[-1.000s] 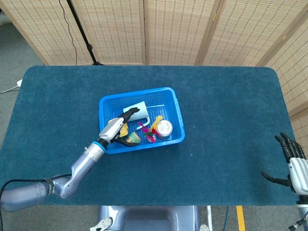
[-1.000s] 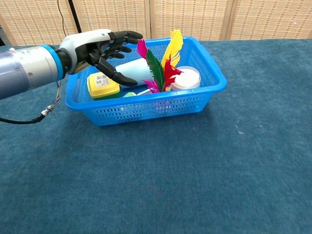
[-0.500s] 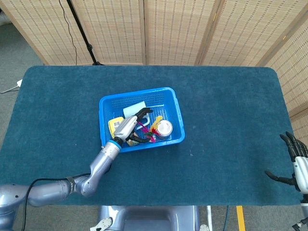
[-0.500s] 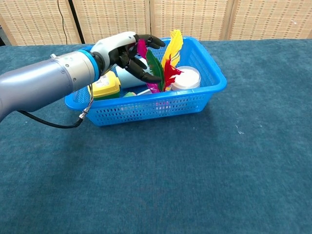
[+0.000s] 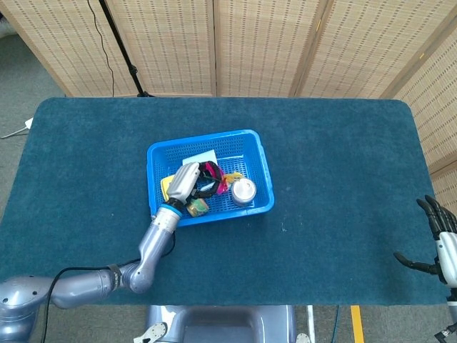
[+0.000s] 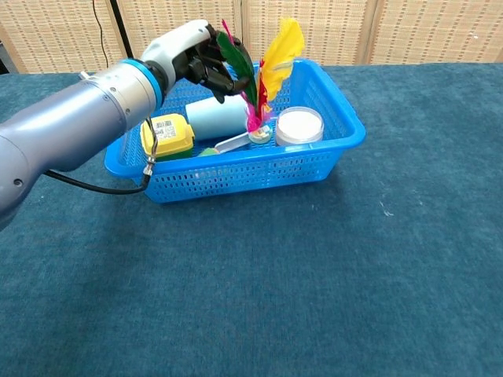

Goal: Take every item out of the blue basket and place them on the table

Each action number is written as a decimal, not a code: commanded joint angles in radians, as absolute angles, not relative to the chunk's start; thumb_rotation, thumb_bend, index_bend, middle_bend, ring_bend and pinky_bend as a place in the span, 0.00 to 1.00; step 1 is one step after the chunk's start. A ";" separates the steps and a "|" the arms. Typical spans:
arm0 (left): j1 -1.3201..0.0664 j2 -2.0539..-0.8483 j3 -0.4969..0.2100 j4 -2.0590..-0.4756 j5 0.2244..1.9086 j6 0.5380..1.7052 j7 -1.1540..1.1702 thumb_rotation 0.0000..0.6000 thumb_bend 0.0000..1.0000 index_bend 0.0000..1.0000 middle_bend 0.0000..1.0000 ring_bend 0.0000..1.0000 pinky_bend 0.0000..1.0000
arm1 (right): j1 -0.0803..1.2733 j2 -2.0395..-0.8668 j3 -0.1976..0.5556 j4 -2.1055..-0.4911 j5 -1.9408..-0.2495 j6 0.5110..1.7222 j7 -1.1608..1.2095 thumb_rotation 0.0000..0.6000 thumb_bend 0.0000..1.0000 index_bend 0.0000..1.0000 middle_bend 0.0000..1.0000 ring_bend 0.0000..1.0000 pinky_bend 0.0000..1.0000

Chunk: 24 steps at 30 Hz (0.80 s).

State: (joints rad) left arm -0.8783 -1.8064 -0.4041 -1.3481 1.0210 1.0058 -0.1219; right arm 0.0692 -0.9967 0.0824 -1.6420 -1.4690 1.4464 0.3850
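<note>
The blue basket [image 5: 204,136] [image 6: 346,143] stands left of the table's middle. My left hand [image 5: 186,182] [image 6: 194,53] is over it and grips the feathers of a shuttlecock [image 5: 213,172] [image 6: 278,53], whose base hangs just above the basket floor. Inside the basket lie a light blue cup [image 5: 201,157] [image 6: 221,118] on its side, a yellow container [image 5: 167,187] [image 6: 167,135], a white round tin [image 5: 244,190] [image 6: 299,126] and a small green-yellow thing [image 5: 198,206]. At the table's near right corner my right hand [image 5: 443,243] hangs open, holding nothing.
The dark blue cloth table [image 5: 335,164] [image 6: 314,275] stretches wide around the basket. Wicker screens [image 5: 257,43] stand behind the far edge, and a black stand with a cable [image 5: 118,43] is at the back left.
My left hand has moved right across the basket, closed on the shuttlecock's feathers and lifted it. The right hand has barely shifted.
</note>
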 commanded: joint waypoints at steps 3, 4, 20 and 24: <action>-0.830 -1.718 -0.427 -1.442 1.059 1.047 -0.157 1.00 0.50 0.70 0.50 0.51 0.51 | 0.067 -0.997 0.080 -1.648 -1.475 1.451 0.377 1.00 0.00 0.00 0.00 0.00 0.00; -0.821 -1.698 -0.429 -1.462 1.067 1.052 -0.162 1.00 0.50 0.70 0.50 0.51 0.51 | 0.067 -0.997 0.080 -1.650 -1.477 1.452 0.374 1.00 0.00 0.00 0.00 0.00 0.00; -0.551 -1.246 -0.416 -1.611 1.136 1.119 -0.353 1.00 0.50 0.69 0.50 0.51 0.51 | 0.065 -1.004 0.064 -1.674 -1.505 1.457 0.329 1.00 0.00 0.00 0.00 0.00 0.00; -0.528 -1.273 -0.377 -1.457 1.126 1.061 -0.469 1.00 0.50 0.67 0.50 0.51 0.51 | 0.067 -1.009 0.059 -1.674 -1.513 1.454 0.311 1.00 0.00 0.00 0.00 0.00 0.00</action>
State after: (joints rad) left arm -0.5557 -1.2654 -0.4049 -1.5613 1.1362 1.1018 -0.3756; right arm 0.0661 -1.0079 0.0601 -1.6744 -1.5115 1.4553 0.3135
